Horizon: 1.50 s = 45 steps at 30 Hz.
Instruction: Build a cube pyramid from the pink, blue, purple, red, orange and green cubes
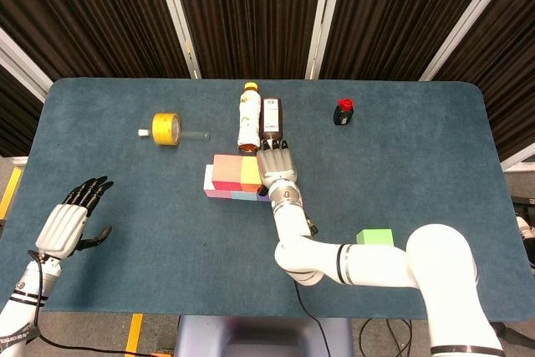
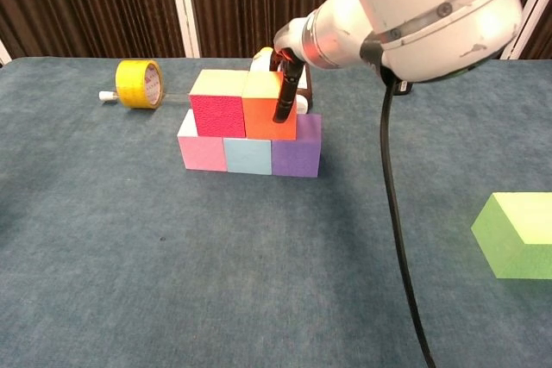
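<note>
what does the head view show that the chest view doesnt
Only the head view shows the left hand, held apart from everything, the back of the right hand at the stack, and the small red-topped item.

The chest view shows the cubes' fronts more fully: pink cube, blue cube, purple cube below; red cube, orange cube above.

Both share the green cube, yellow tape roll and table.

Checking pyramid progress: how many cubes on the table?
6. Pink cube, blue cube and purple cube form the bottom row; red cube and orange cube sit on them; green cube lies apart, near right. None seem hidden.
</note>
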Available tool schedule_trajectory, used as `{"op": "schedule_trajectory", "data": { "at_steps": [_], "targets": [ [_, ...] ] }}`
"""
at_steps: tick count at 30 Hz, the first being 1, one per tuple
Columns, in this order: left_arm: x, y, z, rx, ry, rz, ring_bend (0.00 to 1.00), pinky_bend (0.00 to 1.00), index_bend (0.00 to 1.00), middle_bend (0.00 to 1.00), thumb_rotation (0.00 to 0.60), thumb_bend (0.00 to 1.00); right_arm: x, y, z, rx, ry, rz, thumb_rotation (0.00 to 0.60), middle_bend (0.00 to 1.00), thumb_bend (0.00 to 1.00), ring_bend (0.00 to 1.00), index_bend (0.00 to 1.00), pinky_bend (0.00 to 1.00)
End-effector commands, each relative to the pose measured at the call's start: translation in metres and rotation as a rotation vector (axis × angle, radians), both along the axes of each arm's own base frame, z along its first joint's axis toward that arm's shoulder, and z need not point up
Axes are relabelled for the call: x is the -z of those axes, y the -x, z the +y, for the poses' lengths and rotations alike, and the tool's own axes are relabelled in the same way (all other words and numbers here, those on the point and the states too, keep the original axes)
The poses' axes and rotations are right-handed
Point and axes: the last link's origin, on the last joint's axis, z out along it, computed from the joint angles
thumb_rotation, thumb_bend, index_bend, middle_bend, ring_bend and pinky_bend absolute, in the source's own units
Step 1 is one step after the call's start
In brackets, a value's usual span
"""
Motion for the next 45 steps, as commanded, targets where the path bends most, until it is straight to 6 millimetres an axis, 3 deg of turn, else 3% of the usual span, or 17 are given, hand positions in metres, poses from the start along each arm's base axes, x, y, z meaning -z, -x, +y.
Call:
{"op": "schedule_trajectory", "data": {
  "at_steps": [1, 8, 18, 21, 27, 30, 34, 35, 37, 45],
  "targets": [
    [0.0, 0.0, 0.0, 0.001, 0.0, 0.001, 0.0, 0.14, 0.09, 0.02, 0.6, 0.35, -0.001, 0.001, 0.001, 0.0, -0.002, 0.001, 0.6, 0.14, 0.32, 0.0, 0.22, 0.12],
    [-0.001, -0.002, 0.0, 0.005, -0.002, 0.005, 0.0, 0.14, 0.08, 0.02, 0.6, 0.35, -0.005, 0.005, 0.003, -0.002, -0.01, -0.01, 0.6, 0.13, 0.32, 0.0, 0.09, 0.11],
    [-0.002, -0.006, 0.002, 0.014, -0.008, 0.006, 0.0, 0.14, 0.08, 0.02, 0.6, 0.35, -0.021, 0.011, 0.013, -0.052, -0.017, -0.056, 0.6, 0.1, 0.32, 0.0, 0.04, 0.11],
    [-0.003, -0.008, 0.002, 0.025, -0.015, 0.008, 0.0, 0.14, 0.08, 0.02, 0.6, 0.35, -0.037, 0.018, 0.02, -0.076, -0.006, -0.083, 0.6, 0.09, 0.32, 0.0, 0.03, 0.11],
    [-0.004, -0.014, 0.005, 0.033, -0.016, 0.016, 0.0, 0.14, 0.08, 0.02, 0.6, 0.35, -0.084, 0.059, 0.044, -0.096, 0.02, -0.119, 0.6, 0.09, 0.32, 0.0, 0.07, 0.11],
    [-0.004, -0.015, 0.005, 0.035, -0.016, 0.017, 0.0, 0.14, 0.08, 0.02, 0.6, 0.35, -0.091, 0.066, 0.048, -0.097, 0.021, -0.127, 0.6, 0.09, 0.32, 0.0, 0.12, 0.12],
    [-0.003, -0.019, 0.006, 0.044, -0.023, 0.026, 0.0, 0.14, 0.09, 0.02, 0.6, 0.35, -0.12, 0.106, 0.069, -0.07, 0.029, -0.157, 0.6, 0.11, 0.32, 0.0, 0.18, 0.13],
    [-0.003, -0.021, 0.007, 0.046, -0.027, 0.034, 0.0, 0.14, 0.09, 0.02, 0.6, 0.35, -0.138, 0.139, 0.086, -0.02, 0.044, -0.134, 0.6, 0.11, 0.32, 0.0, 0.18, 0.13],
    [-0.002, -0.024, 0.008, 0.041, -0.032, 0.04, 0.0, 0.14, 0.09, 0.02, 0.6, 0.35, -0.156, 0.163, 0.105, -0.023, 0.053, -0.151, 0.6, 0.11, 0.32, 0.0, 0.19, 0.13],
    [0.001, -0.031, 0.007, 0.021, -0.053, 0.043, 0.0, 0.14, 0.09, 0.02, 0.6, 0.35, -0.18, 0.236, 0.156, -0.01, 0.042, -0.169, 0.6, 0.11, 0.32, 0.0, 0.22, 0.13]
  ]
}}
